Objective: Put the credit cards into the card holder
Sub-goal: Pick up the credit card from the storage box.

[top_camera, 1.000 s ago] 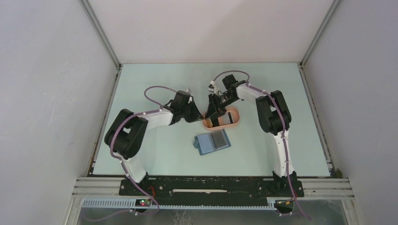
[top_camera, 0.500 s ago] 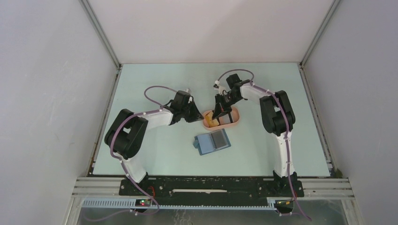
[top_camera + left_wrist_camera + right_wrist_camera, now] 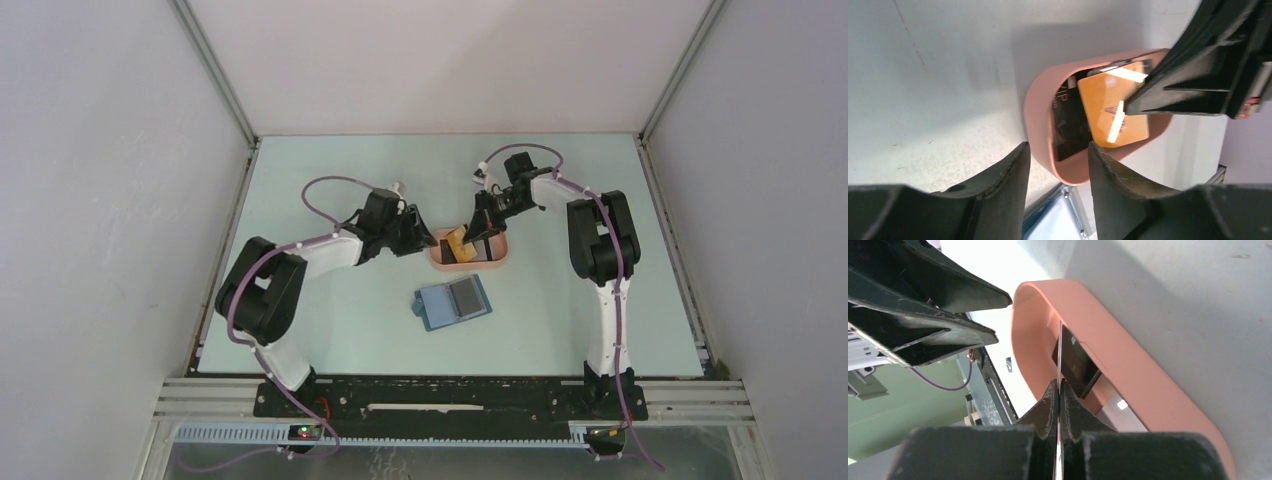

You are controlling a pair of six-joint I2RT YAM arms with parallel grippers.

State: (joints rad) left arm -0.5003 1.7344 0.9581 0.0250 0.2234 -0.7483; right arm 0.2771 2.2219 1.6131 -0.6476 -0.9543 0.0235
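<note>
A peach-pink oval tray [image 3: 497, 262] holds the credit cards. My right gripper [image 3: 478, 232] is over the tray and shut on the orange-yellow card [image 3: 455, 241], which tilts up out of it. In the right wrist view the card [image 3: 1060, 347] shows edge-on between the shut fingers [image 3: 1048, 400]. A black card [image 3: 1068, 130] lies in the tray under the orange-yellow card [image 3: 1108, 110]. My left gripper [image 3: 428, 240] is open at the tray's left end, its fingers [image 3: 1008, 170] on either side of the rim [image 3: 1035, 120]. The blue card holder [image 3: 452, 302] lies open nearer the arms.
The card holder's light-blue inside [image 3: 1058, 220] shows just below the left fingers. The right gripper's black body [image 3: 1198, 65] crosses the tray's far end. White walls with metal corner posts [image 3: 215, 75] surround the pale table.
My right gripper has moved right and back along the tray, tilting the orange-yellow card up so its face shows. My left gripper has opened and risen slightly.
</note>
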